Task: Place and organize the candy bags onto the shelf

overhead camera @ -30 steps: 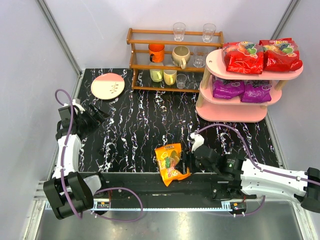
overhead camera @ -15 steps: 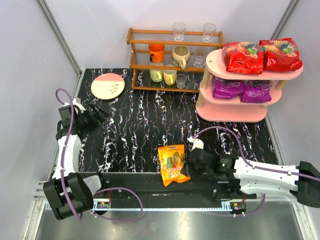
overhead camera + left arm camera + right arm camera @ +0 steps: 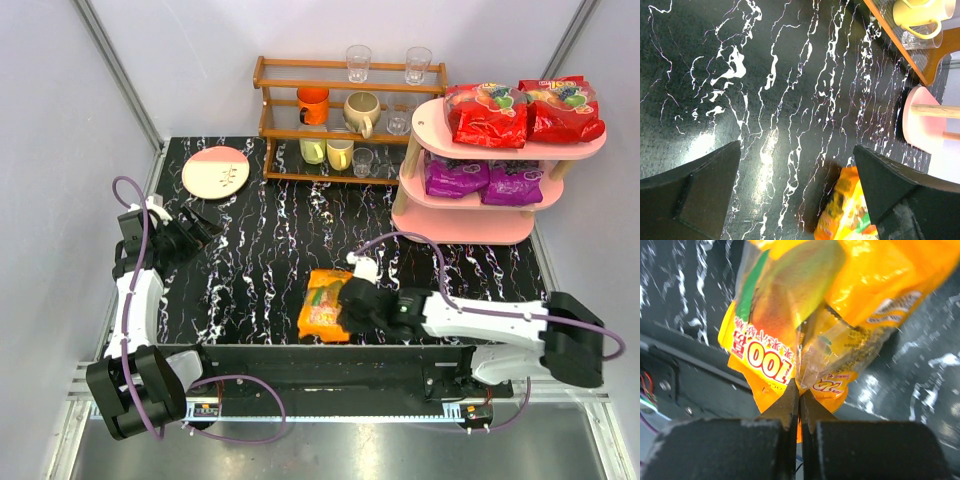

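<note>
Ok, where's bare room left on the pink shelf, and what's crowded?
For the orange bag, the bottom board of the shelf shows bare. Two red bags crowd the top board, bar a small patch at its left end; two purple bags fill the middle. The tabletop before the shelf is bare too.

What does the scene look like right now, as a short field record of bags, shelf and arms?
shelf: pink three-tier stand with oval boards, far right
top tier: two red glossy plastic pouches
middle tier: two purple glossy plastic pouches
bottom tier: no bag visible
loose bag: orange glossy plastic pouch, crumpled, near edge of black marbled tabletop
right arm: jaws shut on orange pouch
left arm: jaws open, nothing held
</note>
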`<act>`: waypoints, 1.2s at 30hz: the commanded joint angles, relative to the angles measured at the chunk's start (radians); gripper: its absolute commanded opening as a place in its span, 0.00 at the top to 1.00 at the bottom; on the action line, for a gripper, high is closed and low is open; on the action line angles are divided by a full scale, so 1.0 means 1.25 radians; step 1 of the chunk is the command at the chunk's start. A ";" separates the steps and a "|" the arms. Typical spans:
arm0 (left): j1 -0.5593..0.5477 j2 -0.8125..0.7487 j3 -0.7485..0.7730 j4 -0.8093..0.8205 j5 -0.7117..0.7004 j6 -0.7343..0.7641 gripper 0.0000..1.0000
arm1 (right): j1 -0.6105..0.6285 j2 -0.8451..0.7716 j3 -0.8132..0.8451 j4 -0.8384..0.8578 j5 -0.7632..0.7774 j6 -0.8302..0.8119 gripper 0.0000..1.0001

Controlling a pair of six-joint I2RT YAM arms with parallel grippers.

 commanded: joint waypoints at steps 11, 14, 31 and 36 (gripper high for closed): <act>-0.002 -0.001 0.002 0.041 0.023 0.004 0.01 | 0.005 0.164 0.233 0.203 0.004 -0.100 0.39; -0.002 0.001 0.003 0.041 0.026 0.001 0.01 | 0.004 0.047 0.180 0.169 0.046 -0.203 0.39; 0.000 0.002 0.003 0.031 0.009 0.005 0.01 | 0.029 0.229 0.209 0.073 -0.300 -0.421 1.00; -0.002 0.005 0.005 0.031 0.007 0.005 0.01 | 0.029 0.325 0.270 0.079 -0.282 -0.437 1.00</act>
